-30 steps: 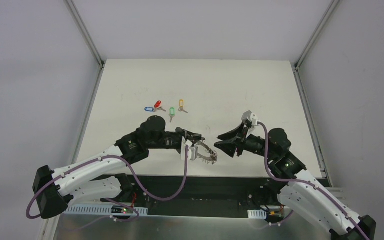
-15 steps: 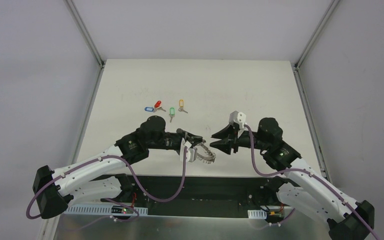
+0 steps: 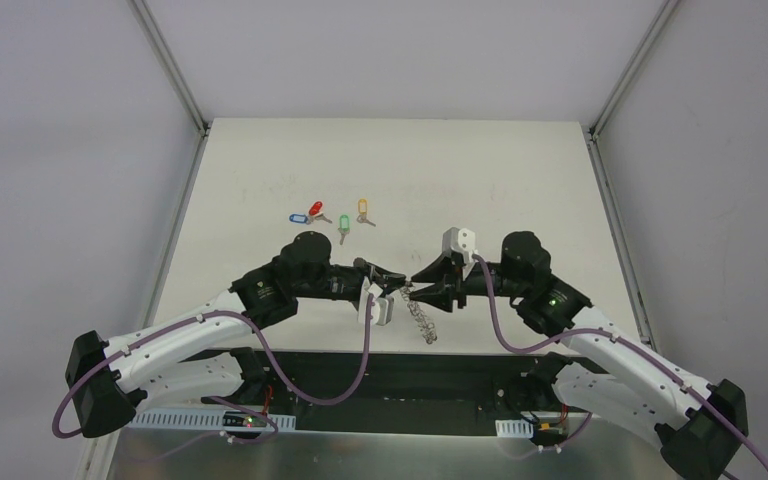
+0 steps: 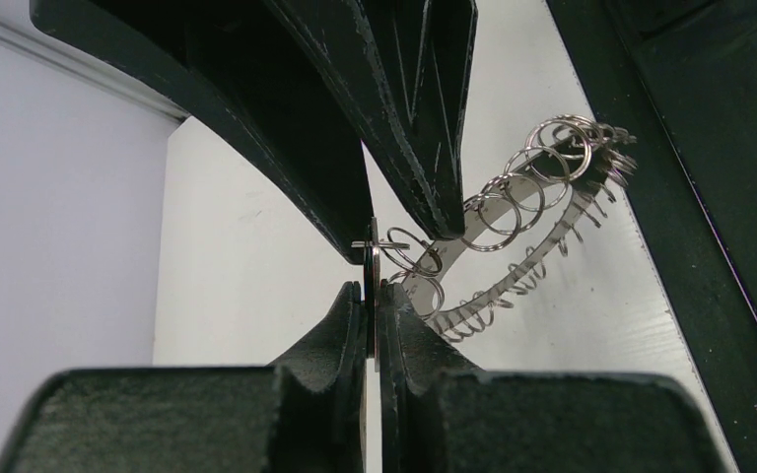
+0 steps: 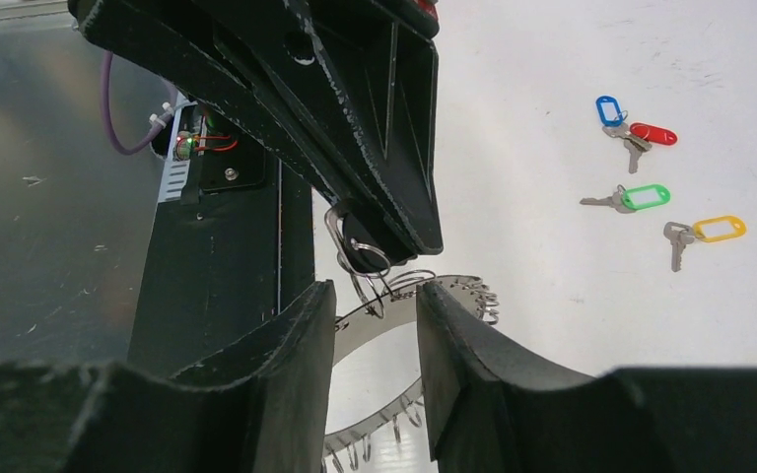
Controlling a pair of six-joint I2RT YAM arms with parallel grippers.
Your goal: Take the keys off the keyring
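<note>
White table [image 3: 460, 170] btwn grey walls [image 3: 60, 150], alu rails [image 3: 168, 65] at far corners, black bar [image 3: 440, 365] along near edge, steel sheet [image 3: 380, 455] w/ slotted ducts [image 3: 185, 418] below.

Left wrist view. The left gripper [image 4: 370, 296] has its jaws pressed together on a thin dark piece, seen edge-on, at the end of the keyring [image 4: 513, 197]. The keyring extends up and to the right over the white table [image 4: 246, 296], with small loops fanned along its band. The right gripper [image 4: 404, 241] stands above with its fingers apart, tips astride the loops nearest the pinch. A dark edge [image 4: 710, 246] borders the table on the right.
</note>
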